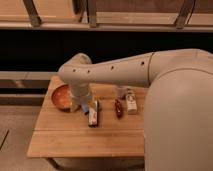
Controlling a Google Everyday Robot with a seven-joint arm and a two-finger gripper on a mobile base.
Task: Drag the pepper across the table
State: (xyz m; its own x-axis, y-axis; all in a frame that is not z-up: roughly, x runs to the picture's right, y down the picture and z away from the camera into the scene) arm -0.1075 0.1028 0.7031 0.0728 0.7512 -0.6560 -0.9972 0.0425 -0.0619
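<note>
The pepper (118, 108) is a small dark red, slightly curved item lying on the light wooden plank table (75, 137), right of centre. My arm reaches in from the right, bends at the wrist and points down at the table. My gripper (93, 115) is well above the table top, a short way left of the pepper and apart from it. Nothing shows in its grasp.
An orange bowl (61, 96) stands at the table's back left, just left of my wrist. A white-and-red rectangular packet (131, 104) lies just right of the pepper. My arm's large housing hides the table's right end. A dark shelf front runs behind the table.
</note>
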